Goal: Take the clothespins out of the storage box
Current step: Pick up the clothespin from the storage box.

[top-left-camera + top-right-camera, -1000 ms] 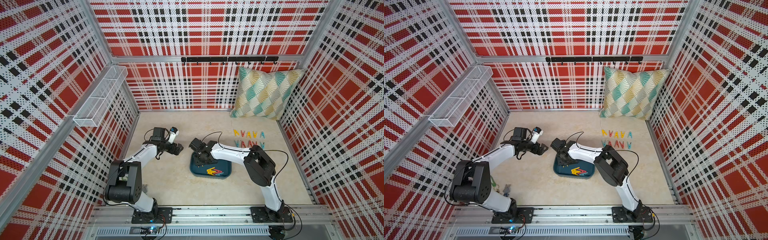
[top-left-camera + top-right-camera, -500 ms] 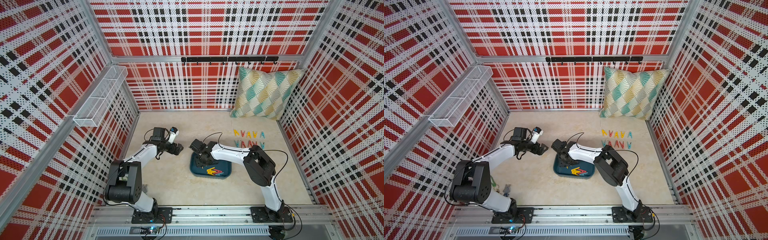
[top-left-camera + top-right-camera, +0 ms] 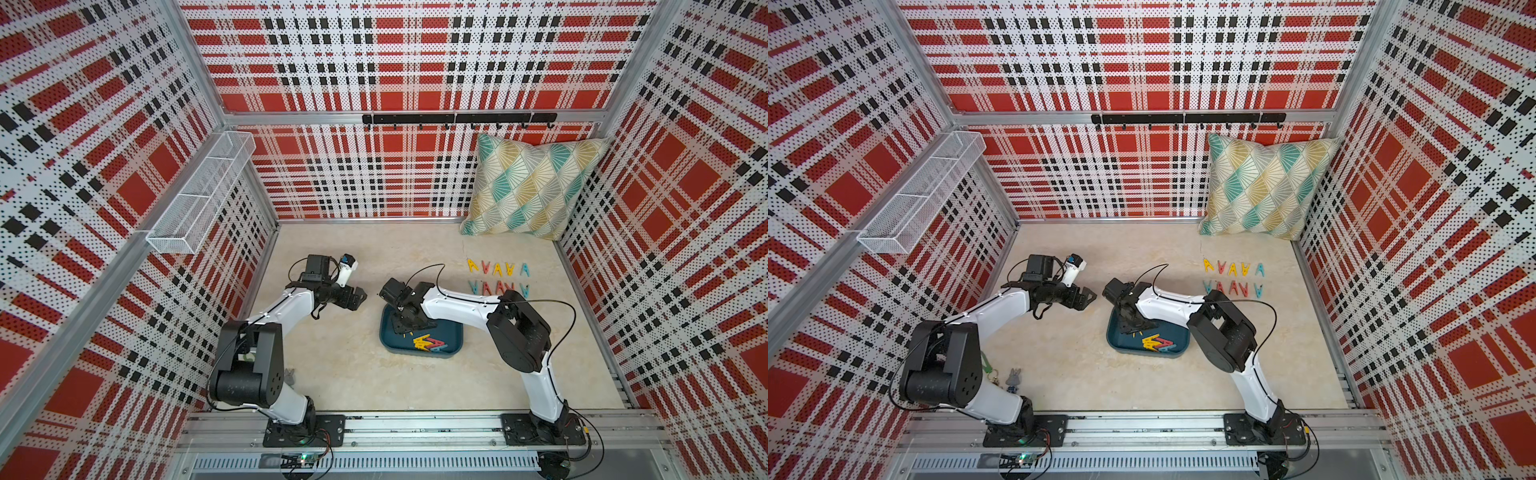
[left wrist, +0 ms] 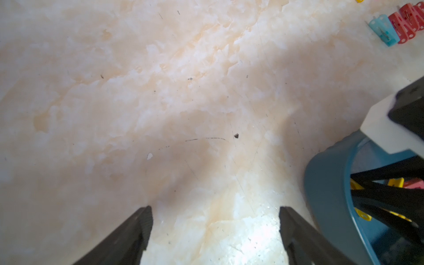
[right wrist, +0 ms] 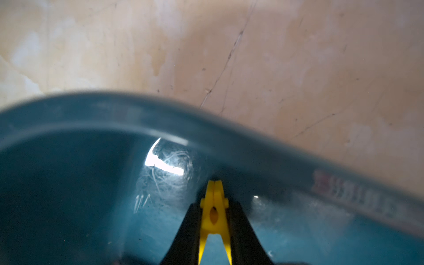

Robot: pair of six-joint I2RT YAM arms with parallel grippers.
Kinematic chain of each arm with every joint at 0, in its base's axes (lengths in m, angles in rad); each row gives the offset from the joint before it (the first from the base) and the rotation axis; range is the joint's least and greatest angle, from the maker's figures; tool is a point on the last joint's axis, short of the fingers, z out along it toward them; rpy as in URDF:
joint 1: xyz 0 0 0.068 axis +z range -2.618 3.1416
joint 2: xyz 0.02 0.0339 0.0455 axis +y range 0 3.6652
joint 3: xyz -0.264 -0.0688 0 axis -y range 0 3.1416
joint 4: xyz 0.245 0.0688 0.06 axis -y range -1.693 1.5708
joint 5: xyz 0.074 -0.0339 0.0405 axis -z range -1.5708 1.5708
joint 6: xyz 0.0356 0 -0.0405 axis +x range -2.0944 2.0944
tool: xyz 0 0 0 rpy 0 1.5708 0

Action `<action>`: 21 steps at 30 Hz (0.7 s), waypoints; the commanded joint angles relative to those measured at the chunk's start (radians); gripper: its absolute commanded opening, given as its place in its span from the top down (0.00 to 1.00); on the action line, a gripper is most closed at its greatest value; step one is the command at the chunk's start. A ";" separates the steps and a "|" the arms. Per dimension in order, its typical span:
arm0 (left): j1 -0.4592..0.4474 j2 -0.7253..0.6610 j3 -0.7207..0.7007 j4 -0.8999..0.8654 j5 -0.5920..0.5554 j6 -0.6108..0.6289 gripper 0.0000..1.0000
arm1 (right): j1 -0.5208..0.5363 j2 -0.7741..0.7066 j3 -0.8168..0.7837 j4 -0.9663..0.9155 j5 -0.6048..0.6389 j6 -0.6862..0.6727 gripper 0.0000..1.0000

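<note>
Beige marble-look tabletop (image 3: 353, 374) was walled by red plaid perforated panels. A teal-and-yellow fan-patterned pillow (image 3: 532, 187) leaned in the far right corner. A white wire mesh basket (image 3: 203, 195) hung on the left wall, well apart from everything else.

Left gripper (image 4: 215, 213): jaws spread wide with nothing between them. It hovered over bare tabletop just beside the box's left end, as both top views showed (image 3: 360, 297).

The shallow dark teal plastic storage box (image 3: 452, 330), rectangular with rounded corners, sat mid-table in front of the right arm.

Right gripper (image 5: 214, 205) was down inside the box at its left end (image 3: 405, 330). Its jaws pinched a yellow plastic clothespin (image 5: 213, 220) around the middle, closed tip pointing at the box wall, legs pointing back toward the wrist. Can't tell whether it touched the box floor.

Two rows of small A-shaped plastic clothespins (image 3: 496, 276) in yellow, red and light blue lay on the table beyond the box, below the pillow.

A small pile of yellow, red and blue clothespins (image 3: 428, 343) remained in the box near its front wall.
</note>
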 commanded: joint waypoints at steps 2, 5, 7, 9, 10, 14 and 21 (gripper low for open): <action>0.003 -0.010 -0.017 0.014 0.005 -0.003 0.08 | -0.003 -0.029 0.051 -0.035 0.027 -0.021 0.83; 0.003 -0.012 -0.017 0.014 0.005 -0.002 0.08 | -0.011 -0.049 0.068 -0.041 0.019 -0.025 0.84; 0.003 -0.011 -0.016 0.013 0.005 -0.003 0.08 | -0.024 -0.067 0.070 -0.038 0.005 -0.025 0.84; 0.003 -0.009 -0.016 0.013 0.005 -0.003 0.08 | -0.038 -0.089 0.066 -0.036 -0.011 -0.025 0.84; 0.002 -0.010 -0.016 0.014 0.005 -0.003 0.08 | -0.047 -0.103 0.063 -0.037 -0.015 -0.025 0.84; 0.001 -0.008 -0.016 0.013 0.005 -0.004 0.08 | -0.094 -0.171 0.044 -0.035 -0.042 -0.041 0.84; 0.002 -0.004 -0.016 0.013 0.004 -0.007 0.08 | -0.214 -0.318 0.006 -0.073 -0.063 -0.079 0.84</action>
